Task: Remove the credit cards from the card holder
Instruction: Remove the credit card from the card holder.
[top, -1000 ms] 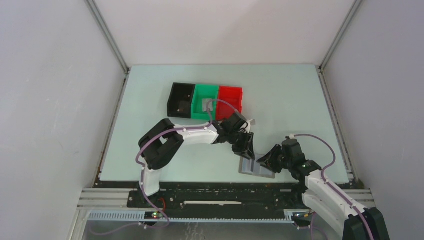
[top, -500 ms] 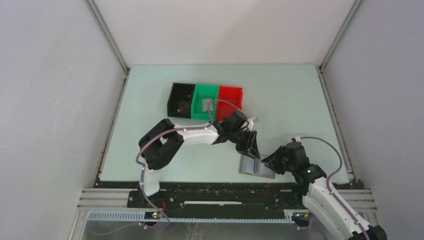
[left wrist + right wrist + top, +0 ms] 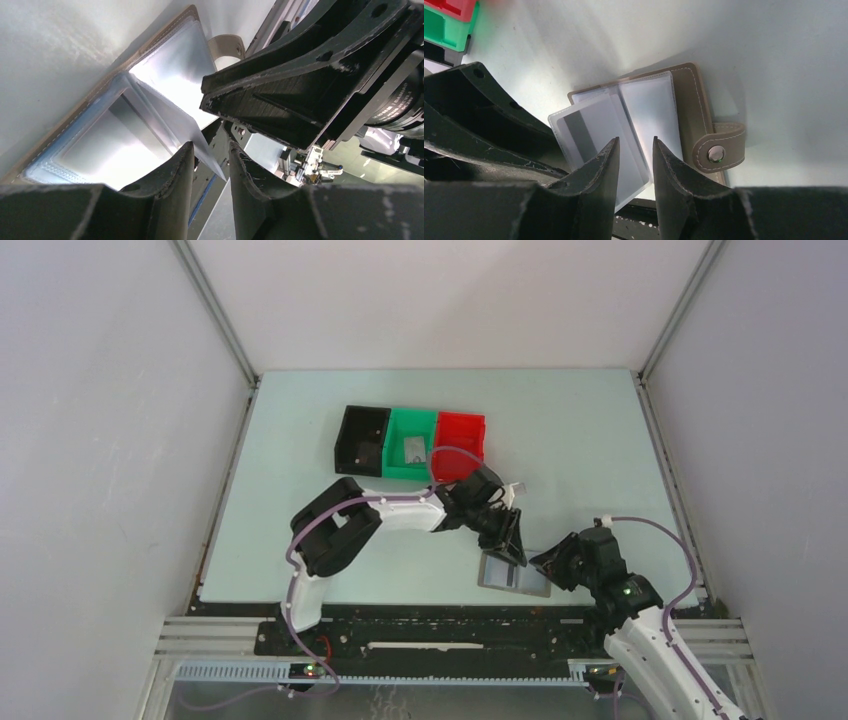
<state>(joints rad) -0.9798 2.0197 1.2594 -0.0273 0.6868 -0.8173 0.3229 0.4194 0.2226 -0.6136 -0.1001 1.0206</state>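
Card holder (image 3: 512, 575): lies open on the table (image 3: 580, 430) near its front edge, right of centre, clear sleeves (image 3: 651, 107) fanned up, snap tab (image 3: 719, 150) undone.
Right claw (image 3: 631, 145): at the holder's right end, jaws a narrow gap apart over a sleeve, clamping nothing.
Left claw (image 3: 207, 150): at the holder's far side, jaws narrowly apart, a sleeve leaf between them (not pinched).
Grey card (image 3: 585, 131): dark-striped, inside a raised sleeve.
Bins: black bin (image 3: 362, 440), green bin (image 3: 410, 458), red bin (image 3: 460, 440) in a row, farther back, left of the holder.
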